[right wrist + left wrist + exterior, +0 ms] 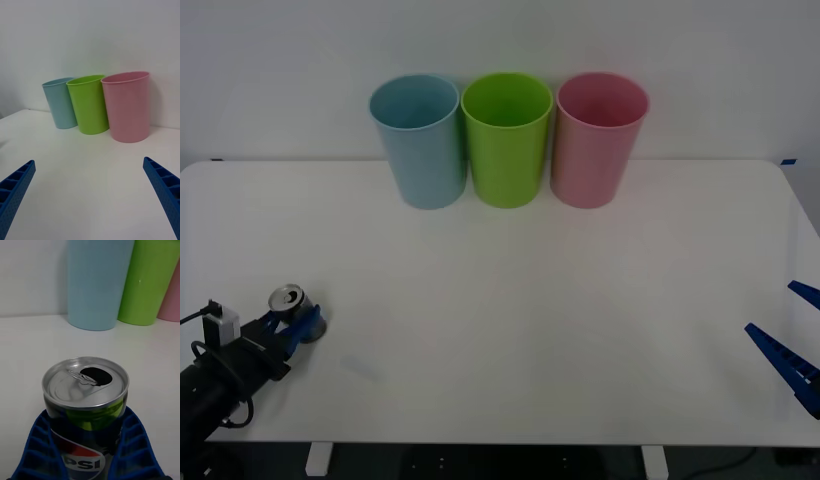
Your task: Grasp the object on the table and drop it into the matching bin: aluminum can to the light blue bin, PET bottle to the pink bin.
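Pepsi can [85,405] stands upright between the left hand's [298,325] closed blue fingers [35,450], gripped for carrying to the light blue bin [420,140] far ahead, while the right hand [90,198] waits wide.

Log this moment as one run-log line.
left hand: shut on aluminum can, table's near left | right hand: open, idle | light blue bin: far

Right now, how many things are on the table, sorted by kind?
Bins: 3, namely the light blue bin, a lime green bin and the pink bin.
Cans: 1, the aluminum can, standing between the left hand's fingers.
Total: 4.
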